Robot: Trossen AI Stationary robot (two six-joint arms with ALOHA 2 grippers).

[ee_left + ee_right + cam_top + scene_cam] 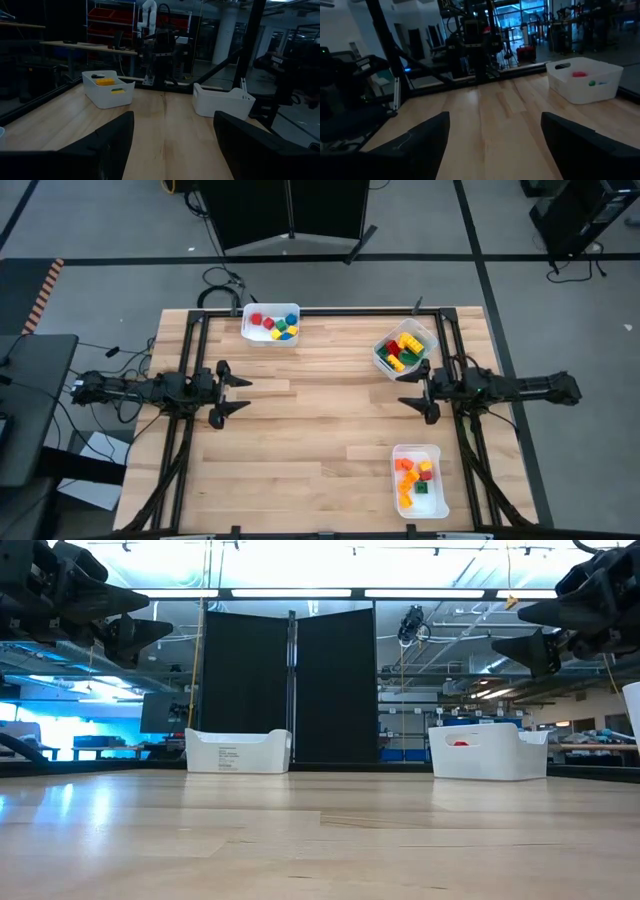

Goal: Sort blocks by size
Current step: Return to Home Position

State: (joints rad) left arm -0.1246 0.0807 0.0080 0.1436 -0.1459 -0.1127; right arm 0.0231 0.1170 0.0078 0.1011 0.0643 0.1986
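Most blocks point(403, 350) hidden in low view

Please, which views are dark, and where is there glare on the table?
High view: even light, no glare on the table. Low view: ceiling lights wash out the top; the table reflects them at the picture's left. Left and right wrist views: dim; the left gripper and right gripper are dark shapes.

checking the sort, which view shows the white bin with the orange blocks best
High view: it looks straight into the white bin, showing orange blocks plus red, yellow, green. Left wrist view shows only its outer wall; low view a sliver; right wrist view nothing.
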